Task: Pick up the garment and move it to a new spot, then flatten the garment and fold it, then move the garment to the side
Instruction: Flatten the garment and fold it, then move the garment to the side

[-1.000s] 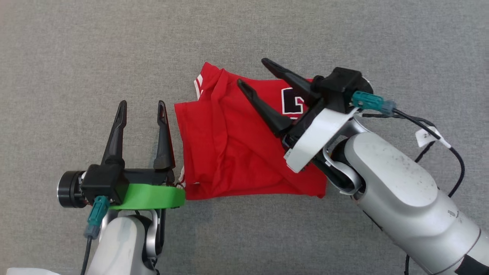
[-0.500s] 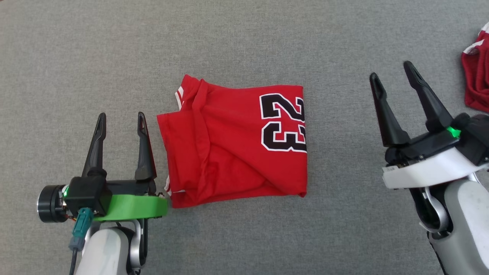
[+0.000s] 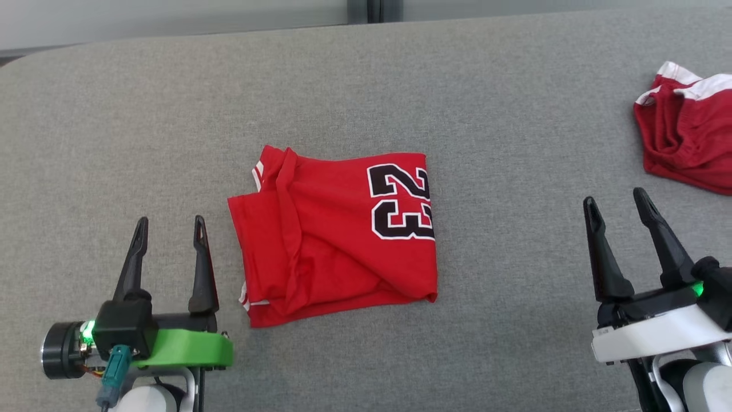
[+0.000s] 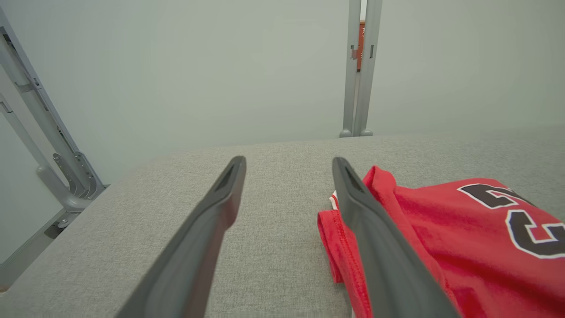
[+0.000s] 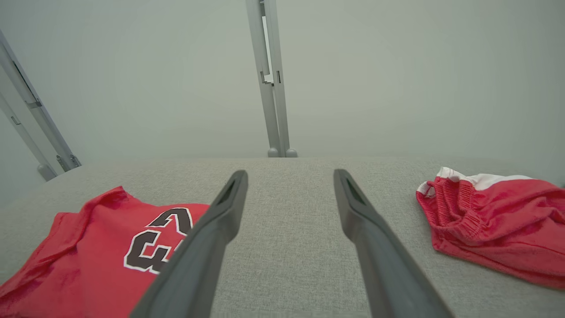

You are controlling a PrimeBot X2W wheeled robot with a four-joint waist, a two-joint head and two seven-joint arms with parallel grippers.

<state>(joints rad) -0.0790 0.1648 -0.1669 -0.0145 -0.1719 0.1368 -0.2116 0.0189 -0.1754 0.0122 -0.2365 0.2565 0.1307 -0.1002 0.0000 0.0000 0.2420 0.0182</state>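
folded red jersey (image 3: 334,234), grey table (image 3: 486,114), grippers apart

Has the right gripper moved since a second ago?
Yes. The right gripper was over the folded jersey; now it is clear of it, off to the jersey's right, open.

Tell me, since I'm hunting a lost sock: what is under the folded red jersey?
The red jersey lies on the grey fabric surface, folded over its own layers. Anything beneath it is covered and cannot be seen.
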